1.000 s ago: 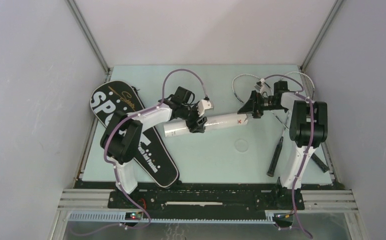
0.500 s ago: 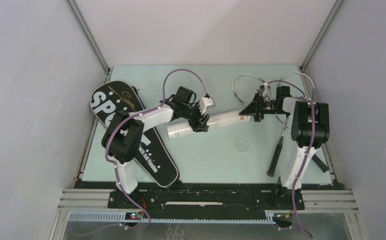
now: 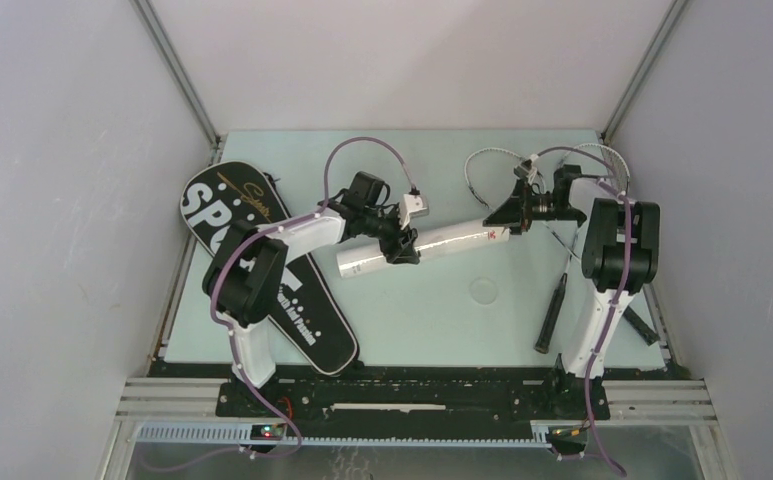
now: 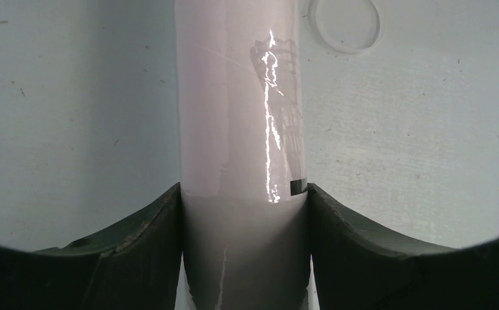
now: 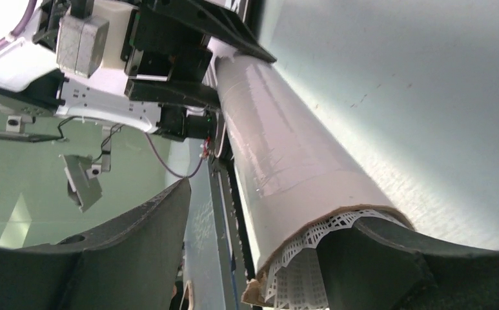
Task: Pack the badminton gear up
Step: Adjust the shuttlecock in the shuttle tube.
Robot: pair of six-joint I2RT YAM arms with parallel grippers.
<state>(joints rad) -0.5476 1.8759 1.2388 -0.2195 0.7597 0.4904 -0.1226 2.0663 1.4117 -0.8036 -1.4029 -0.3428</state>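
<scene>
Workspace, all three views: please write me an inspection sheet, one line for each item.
Surface: pale green table, lightly scuffed.
Job's things: white tube between both hands, with a shuttlecock skirt at its open end; black bag flat at the left; racquets at the right, partly behind the right arm.
Clutter: clear round lid on the table, apart from the tube.
Hands: left hand shut on the tube; right hand open at the tube's open end.
Cables: purple cables loop over both arms.
Surroundings: plain walls on three sides; metal rails at the near edge.
</scene>
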